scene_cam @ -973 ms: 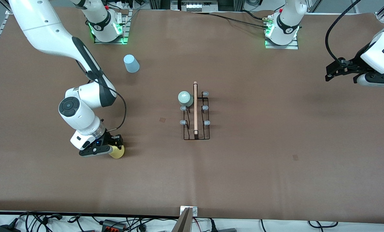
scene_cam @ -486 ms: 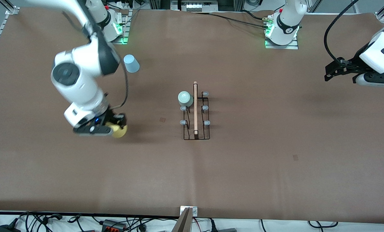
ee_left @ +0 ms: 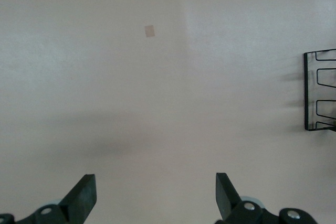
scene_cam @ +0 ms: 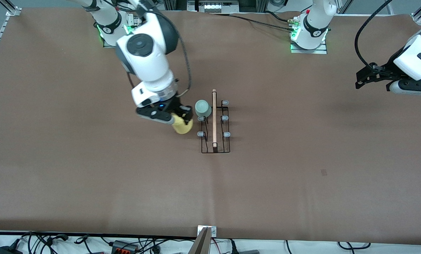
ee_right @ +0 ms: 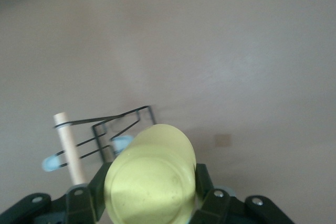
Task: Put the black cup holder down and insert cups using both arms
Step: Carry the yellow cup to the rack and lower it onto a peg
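- The right gripper (scene_cam: pixel 178 120) hung over the desk (scene_cam: pixel 302 169) just beside the black cup holder (scene_cam: pixel 214 121), on the side toward the right arm's end, its fingers pinching the yellow cup (scene_cam: pixel 182 125) across the body.
- In the right wrist view the yellow cup (ee_right: pixel 150 181) sat between the two fingers with its flat bottom toward the camera, and the grip looked even on both sides.
- The cup appeared light, thin-walled and smooth; its taper probably made it prone to slide, so a hold around the middle of the body with moderate squeeze seemed right.
- The black cup holder stood mid-desk, a thin wire frame under a pale wooden rod (scene_cam: pixel 214 118). It looked light enough to shift or tip if a cup pushed sideways on a peg (scene_cam: pixel 200 134).
- A grey-green cup (scene_cam: pixel 203 107) already sat upturned on the peg of that row farthest from the front camera; the two pegs nearer the camera stood free.
- The left gripper (scene_cam: pixel 365 76) waited with fingers spread, empty, over the left arm's end of the desk.
- No light blue cup was visible.
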